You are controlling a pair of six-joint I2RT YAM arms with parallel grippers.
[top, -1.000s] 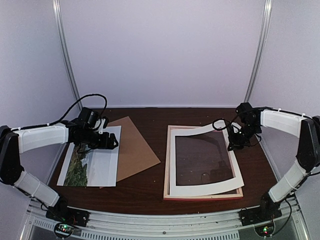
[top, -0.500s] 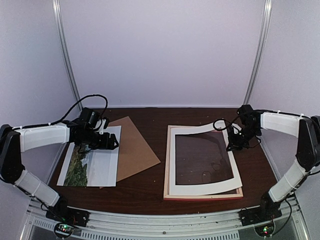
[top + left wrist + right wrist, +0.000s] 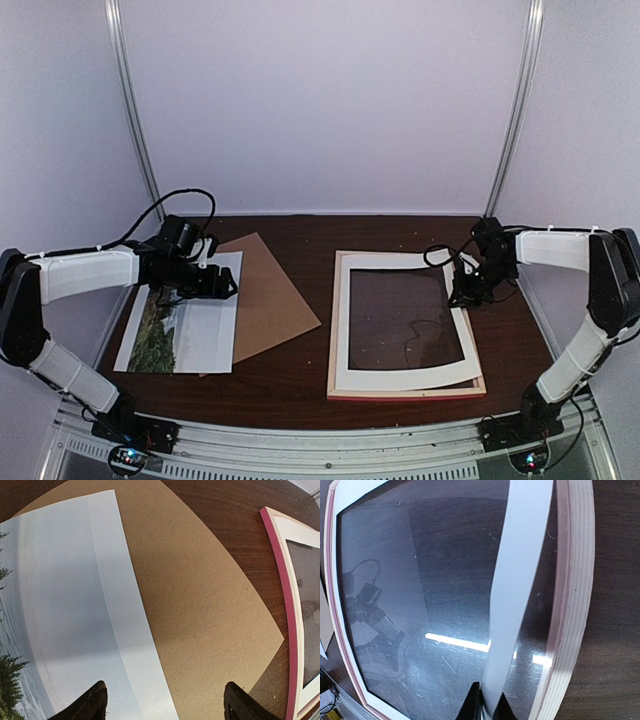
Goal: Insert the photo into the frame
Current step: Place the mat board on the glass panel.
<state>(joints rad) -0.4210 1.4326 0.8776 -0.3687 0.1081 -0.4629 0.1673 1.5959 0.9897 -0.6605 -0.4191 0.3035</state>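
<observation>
the photo lies flat on the left side of the table, tree side up, well apart from the frame. its right part sits on a brown board. the left gripper hangs just over the photo's far end w/ fingers spread wide, holding nothing.

the frame lies on the right, pale back up i think, w/ glass inside & a white mat in it. the right gripper has its fingers easing open a bit around the mat's right strip, by the frame's right rail. that strip looks a bit lifted off the glass.

so the step now, i think: getting the mat to sit in the frame. the photo part is not yet done. next the mat must lie flat inside all 4 rails, then the right gripper lets go & gets out of the way. then the left gripper must grab the photo. it's thin & flat, so prob best to nip the edge that rides on the board.

room: bare table btw board & frame, so there's a path across. photo's left edge is near the table's left edge, & the frame's near rail is near the front edge, so little room to slip there.
</observation>
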